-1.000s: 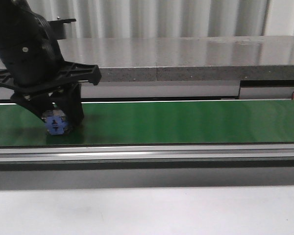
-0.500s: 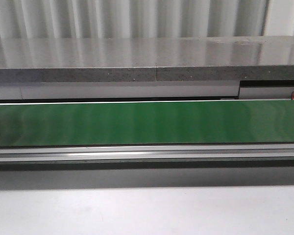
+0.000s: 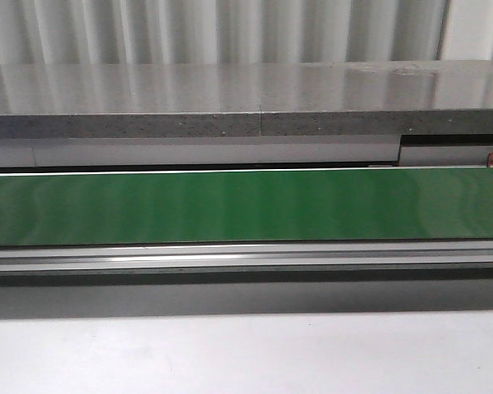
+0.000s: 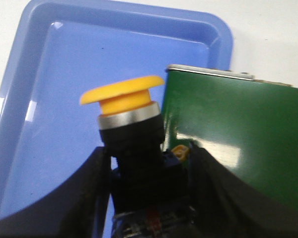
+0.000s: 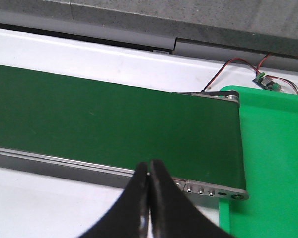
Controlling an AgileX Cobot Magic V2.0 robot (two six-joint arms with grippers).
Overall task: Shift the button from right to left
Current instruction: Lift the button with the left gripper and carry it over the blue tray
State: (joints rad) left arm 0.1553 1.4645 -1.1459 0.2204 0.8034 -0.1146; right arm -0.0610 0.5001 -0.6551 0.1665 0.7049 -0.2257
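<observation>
Your left end effector (image 4: 149, 198) grips the button (image 4: 131, 144) over the blue tray (image 4: 35, 74)'s edge beside the green belt (image 4: 238, 134); release early and it lands on the belt. Right end effector (image 5: 149, 198) is closed, empty.

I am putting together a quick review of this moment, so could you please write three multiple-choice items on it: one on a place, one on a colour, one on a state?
1. What lies beyond the button held in the left gripper?
A. a blue tray
B. a wooden box
C. a red bin

2. What colour is the button's cap?
A. white
B. yellow-orange
C. purple

3. How stand the right gripper's fingers?
A. wide apart
B. closed on a cable
C. closed together, empty

Answers:
1. A, the left wrist view shows the tray behind the button, beside the green belt.
2. B, the mushroom cap is yellow-orange.
3. C, the fingertips meet with nothing between them.
</observation>
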